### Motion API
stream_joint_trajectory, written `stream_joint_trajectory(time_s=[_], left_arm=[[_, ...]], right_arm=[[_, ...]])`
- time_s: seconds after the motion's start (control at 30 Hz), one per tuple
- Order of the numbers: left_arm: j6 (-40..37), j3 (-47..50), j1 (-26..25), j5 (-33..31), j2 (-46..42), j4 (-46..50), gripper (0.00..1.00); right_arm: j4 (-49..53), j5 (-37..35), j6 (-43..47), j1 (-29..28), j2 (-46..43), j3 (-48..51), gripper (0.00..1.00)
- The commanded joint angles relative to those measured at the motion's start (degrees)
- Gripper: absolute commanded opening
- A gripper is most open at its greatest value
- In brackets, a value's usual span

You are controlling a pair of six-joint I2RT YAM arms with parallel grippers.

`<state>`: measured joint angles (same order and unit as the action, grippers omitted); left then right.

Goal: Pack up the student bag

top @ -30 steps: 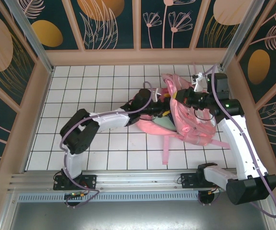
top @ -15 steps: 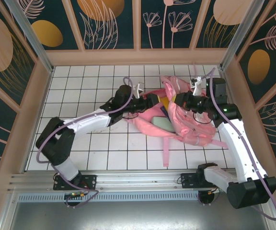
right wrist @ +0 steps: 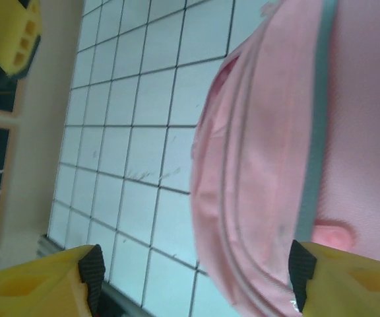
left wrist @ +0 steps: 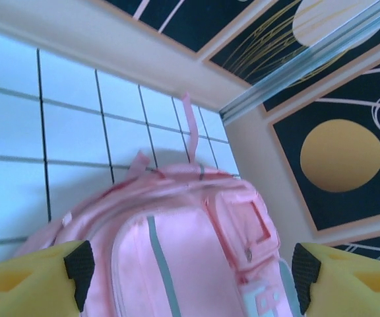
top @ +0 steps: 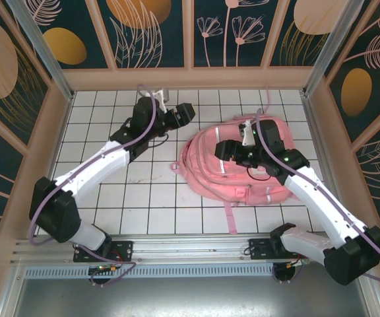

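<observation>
One glossy, rounded pink student bag [top: 200, 162] on white gridded tiles [top: 157, 205]

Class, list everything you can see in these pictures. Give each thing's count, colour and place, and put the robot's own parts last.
student bag: one, glossy pink with a grey strip, lying on the table right of centre
table: one, white tiles with dark lines, under the bag
wall panels: several, dark with tan plant motifs, around the table
rail: one, silver, along the near edge
left arm: one, white and black, reaching far
right arm: one, white and black, over the bag
left claw: one, yellow fingers, open, beside the bag
right claw: one, yellow fingers, open, above the bag
</observation>
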<state>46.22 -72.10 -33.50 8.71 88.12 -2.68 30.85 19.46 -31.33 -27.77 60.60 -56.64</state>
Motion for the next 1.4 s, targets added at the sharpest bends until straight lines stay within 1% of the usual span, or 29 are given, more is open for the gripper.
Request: stream_joint_trajectory(time_s=[0.0,0.03,0.1,0.13,0.17,0.2,0.27,0.33,0.4,0.47,0.53,0.6,0.67,0.73,0.77,0.87,0.97,1.03,1.13,1.27,1.37], left_arm=[[-4.1,-7.2,0.5,0.8,7.0,2.8,0.81],[-4.6,-9.4,0.5,1.6,9.4,3.0,0.81],[-5.6,-16.5,0.5,2.3,17.3,5.5,0.81],[-6.3,-19.2,0.5,2.8,20.5,6.4,0.81],[-7.0,-23.8,0.6,3.1,24.6,8.6,0.81],[-7.4,-27.7,0.7,2.9,28.3,10.7,0.81],[-8.8,-35.2,0.7,4.0,35.2,12.7,0.81],[-10.4,-43.2,0.7,5.1,41.7,16.2,0.81],[-12.2,-52.6,0.9,7.4,48.3,19.7,0.82],[-12.9,-61.5,1.1,10.5,55.3,23.6,0.82],[-11.9,-64.6,1.4,14.1,59.2,24.5,0.82],[-9.9,-61.9,1.4,18.7,60.0,22.1,0.82],[-6.7,-54.4,1.4,23.4,58.0,15.7,0.82],[-3.8,-46.5,1.4,25.8,54.8,9.8,0.83],[-2.3,-42.6,1.4,26.2,53.3,7.2,0.82],[1.3,-32.2,1.4,28.0,48.9,0.3,0.81],[3.2,-23.7,1.4,27.8,44.2,-4.0,0.80],[4.7,-17.0,1.4,27.1,40.0,-7.4,0.79],[6.6,-7.0,1.4,25.4,32.7,-12.2,0.78],[9.7,6.3,1.2,23.0,22.9,-17.7,0.77],[12.1,15.6,0.1,22.1,16.5,-23.0,0.77]], right_arm=[[6.6,-17.3,-2.4,-0.2,-4.1,-0.2,0.77],[8.8,-22.4,-5.1,-0.1,-5.0,0.3,0.75],[13.3,-31.4,-13.4,0.7,-7.3,2.8,0.74],[15.4,-34.3,-17.7,1.5,-8.3,3.8,0.72],[17.6,-36.7,-22.2,2.3,-9.7,5.4,0.70],[18.7,-37.6,-25.7,2.9,-11.2,7.1,0.68],[19.5,-37.0,-31.7,4.8,-15.3,12.2,0.66],[18.6,-35.2,-34.6,6.5,-19.1,17.2,0.63],[16.1,-31.3,-35.0,8.9,-21.2,21.8,0.61],[13.3,-27.6,-35.1,11.5,-21.2,26.1,0.60],[9.5,-24.8,-34.5,13.6,-20.0,29.1,0.60],[6.1,-24.1,-34.0,15.3,-18.4,31.0,0.60],[0.9,-23.0,-32.0,17.2,-16.9,32.6,0.59],[-5.2,-20.6,-28.6,19.5,-15.5,33.9,0.59],[-8.0,-18.4,-26.9,20.6,-14.5,34.1,0.59],[-14.5,-16.6,-23.9,22.7,-10.1,34.1,0.59],[-19.7,-12.8,-19.7,26.4,-3.6,31.1,0.59],[-22.9,-10.4,-16.6,27.6,0.8,28.1,0.59],[-27.3,-6.2,-12.7,27.9,7.6,22.4,0.59],[-33.4,3.6,-8.8,27.9,17.8,14.7,0.59],[-34.8,9.8,-6.5,27.6,27.0,7.4,0.60]])
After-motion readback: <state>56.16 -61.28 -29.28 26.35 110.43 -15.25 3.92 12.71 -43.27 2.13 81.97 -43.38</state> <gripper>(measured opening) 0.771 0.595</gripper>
